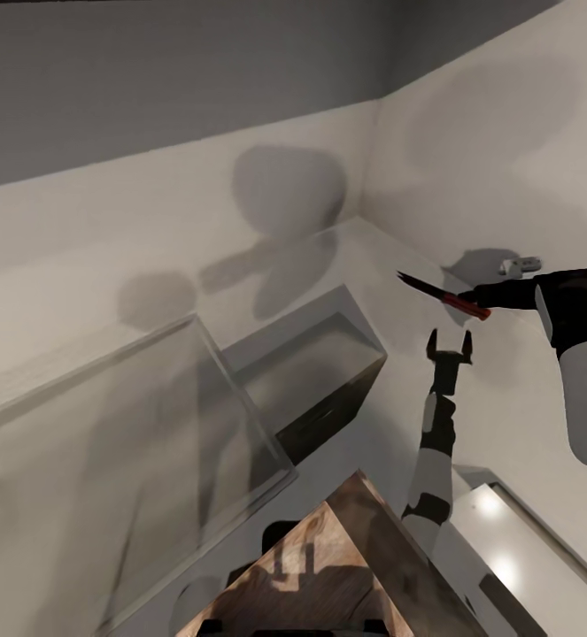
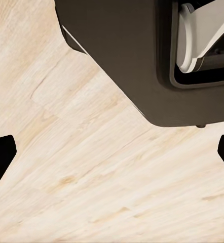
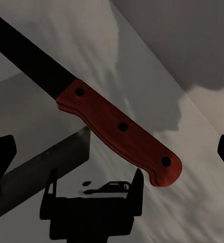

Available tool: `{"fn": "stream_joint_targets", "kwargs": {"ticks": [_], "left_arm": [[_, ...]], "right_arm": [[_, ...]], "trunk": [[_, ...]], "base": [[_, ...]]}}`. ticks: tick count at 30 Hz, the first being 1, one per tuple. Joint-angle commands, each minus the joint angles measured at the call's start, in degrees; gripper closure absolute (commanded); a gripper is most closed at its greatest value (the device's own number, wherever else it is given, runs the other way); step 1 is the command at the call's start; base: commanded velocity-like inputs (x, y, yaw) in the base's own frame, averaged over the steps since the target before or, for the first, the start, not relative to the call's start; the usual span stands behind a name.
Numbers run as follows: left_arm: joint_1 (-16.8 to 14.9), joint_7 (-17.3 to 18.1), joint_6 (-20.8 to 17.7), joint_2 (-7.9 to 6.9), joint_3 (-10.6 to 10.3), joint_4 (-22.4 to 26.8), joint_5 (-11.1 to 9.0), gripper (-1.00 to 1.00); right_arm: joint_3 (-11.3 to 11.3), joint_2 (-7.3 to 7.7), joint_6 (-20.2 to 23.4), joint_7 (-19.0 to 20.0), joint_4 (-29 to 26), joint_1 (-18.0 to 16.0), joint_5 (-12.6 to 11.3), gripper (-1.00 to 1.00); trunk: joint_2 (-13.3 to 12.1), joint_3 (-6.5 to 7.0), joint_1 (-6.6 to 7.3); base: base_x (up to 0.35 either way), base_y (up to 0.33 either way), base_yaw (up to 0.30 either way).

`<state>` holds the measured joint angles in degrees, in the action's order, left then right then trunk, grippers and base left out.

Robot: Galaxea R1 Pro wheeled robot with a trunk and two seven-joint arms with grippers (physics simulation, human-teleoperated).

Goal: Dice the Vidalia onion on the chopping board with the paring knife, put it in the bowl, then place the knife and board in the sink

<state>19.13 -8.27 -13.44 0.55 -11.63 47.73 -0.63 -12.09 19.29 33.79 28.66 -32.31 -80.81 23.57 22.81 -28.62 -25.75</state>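
Paring knife [image 1: 443, 295] first: it hangs in the air off the end of my right arm, over a pale surface near a corner of two light walls [image 1: 470, 133]. Its handle is reddish-brown with three dark rivets and its blade is long and dark. In the head view it slants, point up and away from my wrist, with the butt of the handle meeting the black end of my right gripper [image 1: 498, 296].

My right arm reaches in from the side, the white forearm close to the head camera and the black wrist turned inward toward the knife. In the right wrist view the two fingertips [image 3: 1, 157] stand far apart and the handle lies across the gap between them, touching neither tip. I cannot tell what actually grips it.

My left arm stretches forward from low in the head view. My left gripper [image 1: 449, 345] sits just under the knife, its two black fingers spread wide with nothing between them.

In the left wrist view I see light wood flooring [image 2: 91, 182] and a dark rounded body [image 2: 122, 55].

A brown wood-grain slab [image 1: 346, 557] pokes up at the bottom of the head view; I cannot tell whether it is the chopping board.
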Motion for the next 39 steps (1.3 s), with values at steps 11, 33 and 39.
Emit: {"fn": "stream_joint_targets", "kwargs": {"ticks": [11,33,39], "left_arm": [[0.0,-0.3,-0.4,-0.04,-0.2,0.2,-0.1,-1.0],[0.0,-0.3,-0.4,-0.03,-0.2,0.1,-0.1,-1.0],[0.0,-0.3,-0.4,-0.03,-0.2,0.1,-0.1,-1.0]], "right_arm": [[-0.3,-0.06,0.1,0.6,0.0,0.0,0.6,-1.0],[-0.3,-0.04,0.1,0.5,-0.1,0.0,0.7,-1.0],[-0.3,-0.04,0.1,0.5,-0.1,0.0,0.7,-1.0]], "trunk": [[0.1,-1.04,-0.03],[0.1,-2.09,-0.03],[0.1,-2.22,-0.03]], "base": [[0.0,0.0,0.0],[0.0,0.0,0.0],[0.0,0.0,0.0]]}}
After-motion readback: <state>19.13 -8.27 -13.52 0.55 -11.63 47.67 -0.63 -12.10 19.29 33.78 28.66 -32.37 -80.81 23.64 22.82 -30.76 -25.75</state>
